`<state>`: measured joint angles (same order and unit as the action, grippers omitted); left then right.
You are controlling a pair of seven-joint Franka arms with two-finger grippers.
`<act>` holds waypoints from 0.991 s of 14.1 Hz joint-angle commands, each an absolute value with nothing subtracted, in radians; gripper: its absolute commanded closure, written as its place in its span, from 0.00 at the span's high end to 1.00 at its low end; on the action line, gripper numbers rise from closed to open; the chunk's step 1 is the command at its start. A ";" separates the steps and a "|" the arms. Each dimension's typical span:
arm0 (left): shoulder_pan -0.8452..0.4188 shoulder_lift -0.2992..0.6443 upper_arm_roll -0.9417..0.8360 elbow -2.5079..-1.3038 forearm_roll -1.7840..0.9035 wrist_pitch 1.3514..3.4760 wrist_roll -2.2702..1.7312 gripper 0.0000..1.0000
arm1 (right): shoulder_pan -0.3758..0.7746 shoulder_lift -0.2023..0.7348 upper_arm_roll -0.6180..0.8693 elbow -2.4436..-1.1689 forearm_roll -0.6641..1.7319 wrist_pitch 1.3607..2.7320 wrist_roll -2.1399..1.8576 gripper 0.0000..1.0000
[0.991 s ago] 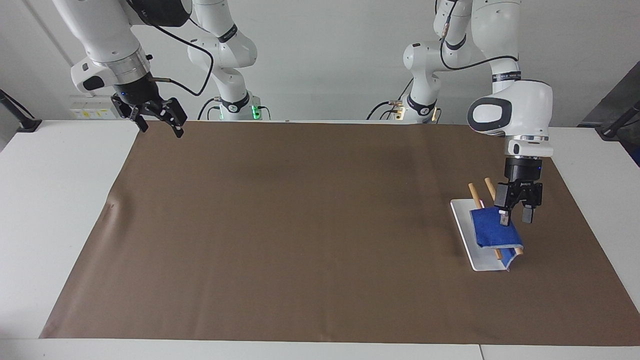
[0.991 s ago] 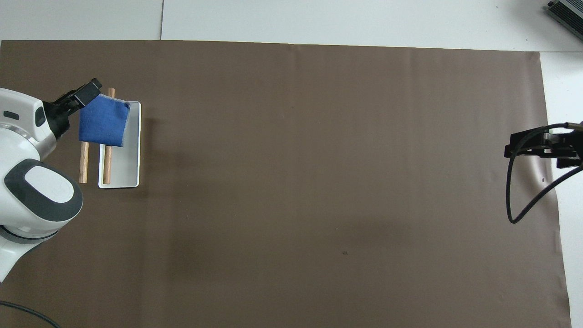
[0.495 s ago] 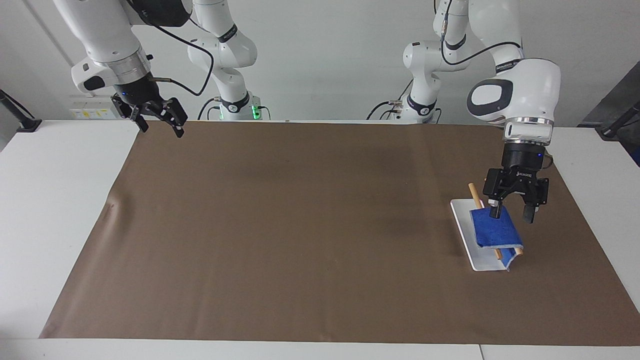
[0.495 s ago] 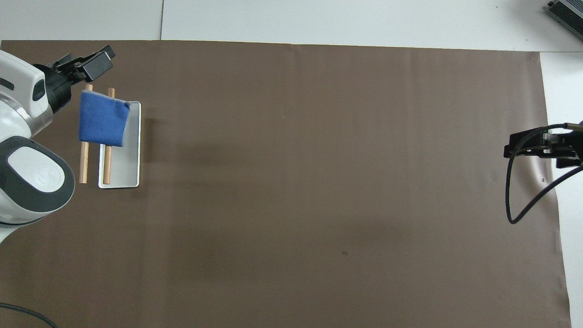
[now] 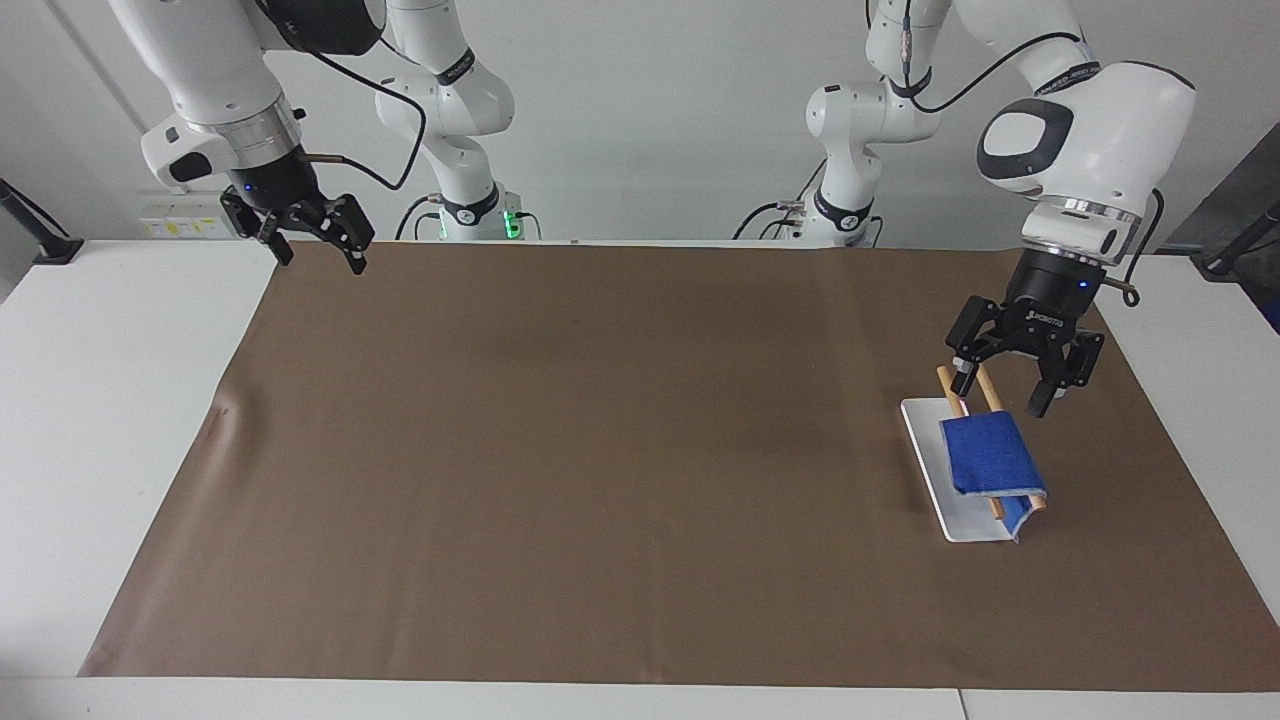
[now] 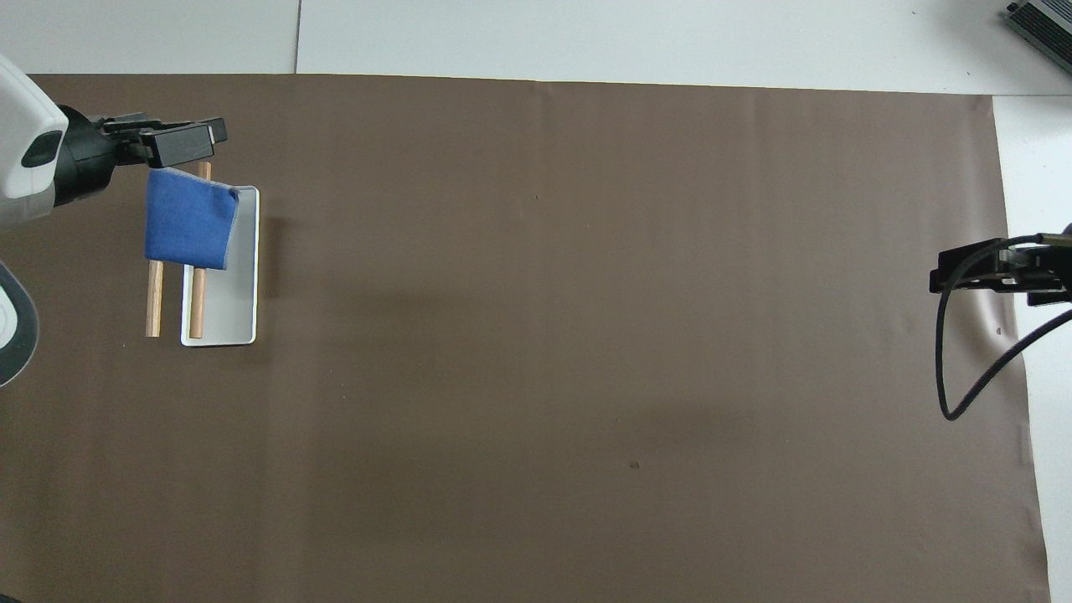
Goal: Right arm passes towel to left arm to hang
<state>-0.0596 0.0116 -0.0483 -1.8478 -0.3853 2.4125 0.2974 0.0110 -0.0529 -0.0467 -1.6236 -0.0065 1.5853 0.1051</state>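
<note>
The royal-blue towel hangs folded over two wooden rods on a white tray at the left arm's end of the table. It also shows in the overhead view, with the rods and the tray. My left gripper is open and empty, up in the air over the rack and clear of the towel; the overhead view shows it too. My right gripper is open and empty, and waits in the air over the mat's corner at the right arm's end.
A brown mat covers most of the white table. A black cable loops from the right arm over the mat's edge. A small crease marks the mat at the right arm's end.
My left gripper has risen off the towel, leaving the towel draped on the rods. The right arm has not moved.
</note>
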 commanded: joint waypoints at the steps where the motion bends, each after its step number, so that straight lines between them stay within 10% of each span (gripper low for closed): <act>1: -0.055 -0.009 -0.046 -1.800 -0.220 2.242 0.226 1.00 | 0.005 -0.058 -0.038 -1.615 -0.011 1.580 0.075 1.00; 14: -0.101 0.078 -0.055 -1.427 -0.007 1.628 0.076 1.00 | 0.002 -0.069 -0.038 -1.637 0.006 1.569 0.123 1.00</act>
